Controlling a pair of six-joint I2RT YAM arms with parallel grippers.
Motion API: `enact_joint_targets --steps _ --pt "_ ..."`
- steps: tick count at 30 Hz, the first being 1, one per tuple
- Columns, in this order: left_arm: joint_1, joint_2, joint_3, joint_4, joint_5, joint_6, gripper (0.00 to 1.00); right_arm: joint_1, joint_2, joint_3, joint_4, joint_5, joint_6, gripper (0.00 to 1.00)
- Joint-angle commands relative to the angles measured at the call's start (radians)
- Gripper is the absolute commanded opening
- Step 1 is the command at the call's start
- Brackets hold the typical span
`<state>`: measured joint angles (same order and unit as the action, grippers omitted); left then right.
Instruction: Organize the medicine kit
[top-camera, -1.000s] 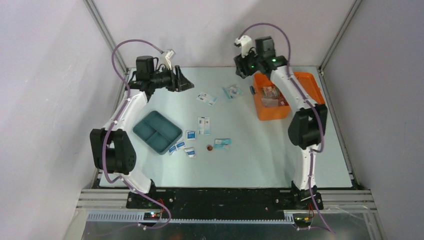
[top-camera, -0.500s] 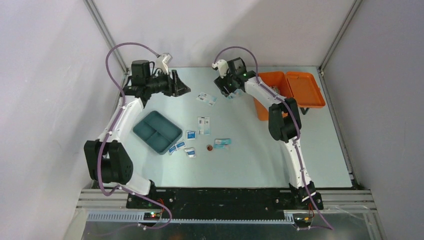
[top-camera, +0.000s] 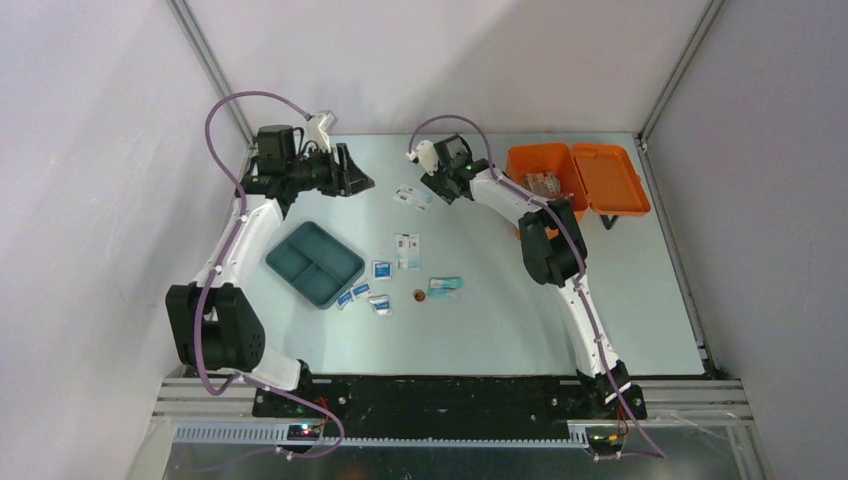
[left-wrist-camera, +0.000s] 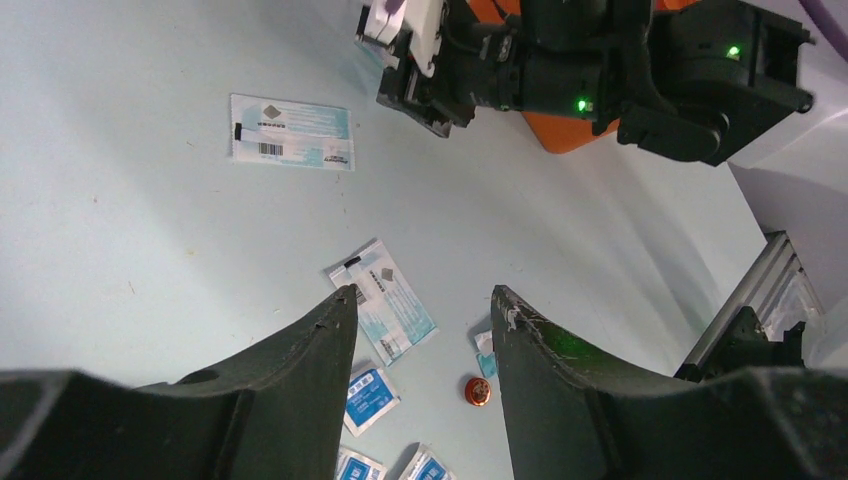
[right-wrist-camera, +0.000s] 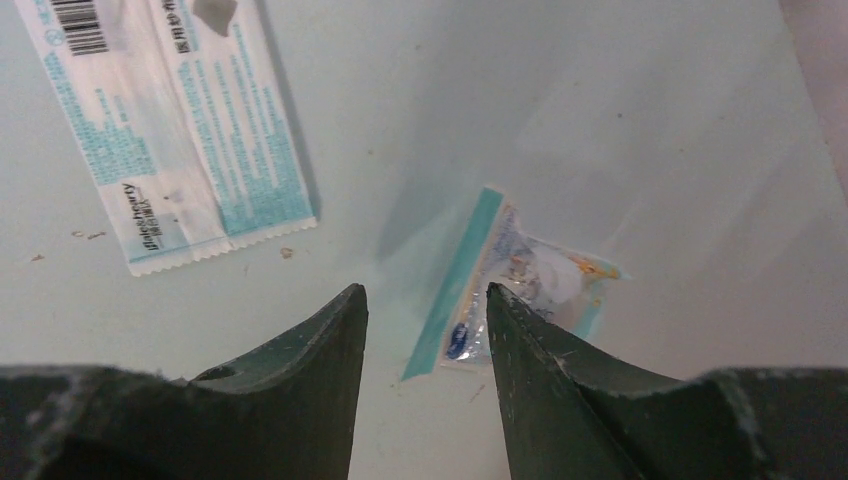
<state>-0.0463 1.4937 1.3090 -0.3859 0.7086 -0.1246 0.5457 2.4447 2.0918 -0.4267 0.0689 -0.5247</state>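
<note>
At the far right of the table (top-camera: 500, 330), the medicine kit (top-camera: 612, 180): an orange box, lid laid back flat to its right, a few packets visible inside. In the left wrist view, only an orange sliver of it, behind the other arm.

To the left of the kit and apart from it, the right gripper (top-camera: 435, 188), its forearm passing in front of the box's near-left corner. Pointed down at the table, jaws spread, nothing pinched between them. Beneath the fingers (right-wrist-camera: 330, 350), a small clear pouch (right-wrist-camera: 530, 285) with a teal strip along one edge, lying partly behind one fingertip; touched or not, impossible to tell. Just beside that pouch, a long white-and-teal sachet (right-wrist-camera: 170, 130), flat on the surface.

Well apart from the kit, at the far left of the table, the left gripper (top-camera: 360, 172), aimed toward the middle. Jaws likewise spread, holding nothing and touching nothing.

Nearer the arm bases, between the two arms: a teal divided tray (top-camera: 315, 263); just right of it, a second white-and-teal sachet (top-camera: 407, 250), a blue packet (top-camera: 381, 268), a teal-ended pouch (top-camera: 445, 286) and a small red round item (top-camera: 419, 295), all lying loose on the table and well apart from the kit.
</note>
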Motion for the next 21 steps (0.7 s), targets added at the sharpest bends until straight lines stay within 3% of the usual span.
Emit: enact_joint_targets --steps 1,5,11,13,14,16,21 --pt "0.007 -0.028 -0.003 0.010 -0.019 -0.016 0.57 0.012 0.010 -0.022 0.046 0.049 -0.010 0.52" --pt "0.005 -0.034 -0.010 0.011 -0.031 -0.017 0.57 0.010 0.016 -0.053 0.065 0.099 -0.009 0.50" --pt "0.005 -0.029 -0.008 0.013 -0.038 -0.014 0.57 0.012 0.022 -0.059 0.108 0.172 -0.006 0.37" --pt "0.001 -0.023 -0.003 0.013 -0.040 -0.011 0.57 0.013 0.022 -0.058 0.102 0.171 -0.011 0.20" --pt "-0.001 -0.021 0.001 0.014 -0.040 -0.008 0.57 0.013 0.019 -0.047 0.094 0.166 -0.016 0.08" --pt "-0.002 -0.016 0.006 0.015 -0.036 0.003 0.57 0.011 0.003 -0.013 0.055 0.112 -0.015 0.00" --pt "-0.002 -0.015 0.012 0.015 0.063 0.134 0.58 -0.007 -0.129 0.045 -0.081 -0.209 -0.032 0.00"
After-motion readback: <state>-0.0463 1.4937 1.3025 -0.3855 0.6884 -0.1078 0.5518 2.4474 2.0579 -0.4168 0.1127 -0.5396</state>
